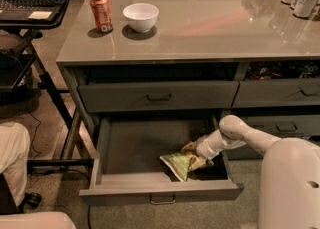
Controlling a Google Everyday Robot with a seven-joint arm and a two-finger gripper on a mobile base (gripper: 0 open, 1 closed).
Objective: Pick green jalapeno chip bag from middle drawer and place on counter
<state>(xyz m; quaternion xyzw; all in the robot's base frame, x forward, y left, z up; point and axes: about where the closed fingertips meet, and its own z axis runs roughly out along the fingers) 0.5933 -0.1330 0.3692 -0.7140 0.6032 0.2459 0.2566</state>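
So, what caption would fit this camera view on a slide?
Robot hand down in the open middle drawer, at the green jalapeno chip bag, below the counter.

Red soda can (101, 12) stands just beside white bowl (140, 16).

- You see the middle drawer (160, 191) open, with the green jalapeno chip bag (179, 163) lying front-right.
- Your gripper (197, 154) is inside it, at the bag's right end.
- The counter (210, 28) holds a red soda can (101, 12) beside a white bowl (140, 16).
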